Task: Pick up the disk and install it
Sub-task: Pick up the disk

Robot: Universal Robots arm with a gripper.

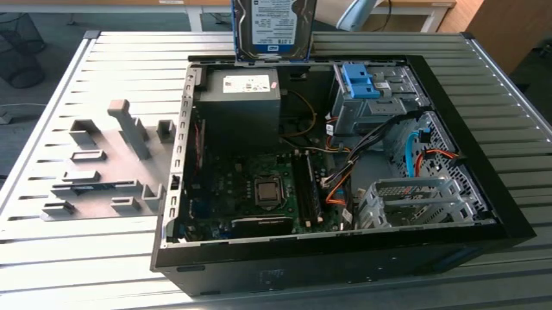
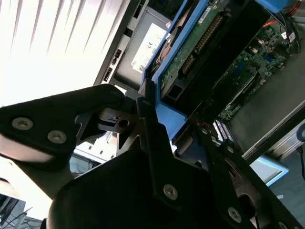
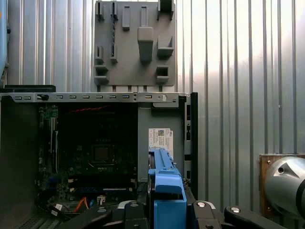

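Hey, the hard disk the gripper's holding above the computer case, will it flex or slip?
Probably stiff: the disk looks like a metal slab backed by a circuit board. The gripper clamps its blue plastic rail, which looks smooth, so slight slipping seems possible. Likely heavy for its size, being metal-bodied.

Reading the site as a robotics lab bench set up in an office-type room. The work surface is a slatted metal table [image 1: 86,265] of the fixturing kind, and on it lies an opened PC case [image 1: 345,268] with its board and cabling exposed, next to a grey jig plate [image 1: 95,174] with raised holders. Past the table edges in the exterior view I note a wire waste bin [image 1: 19,48] on a grey floor [image 1: 61,22], a wooden desk [image 1: 423,10] and a wood-panelled cabinet [image 1: 505,29], which is ordinary office furniture around a test station.
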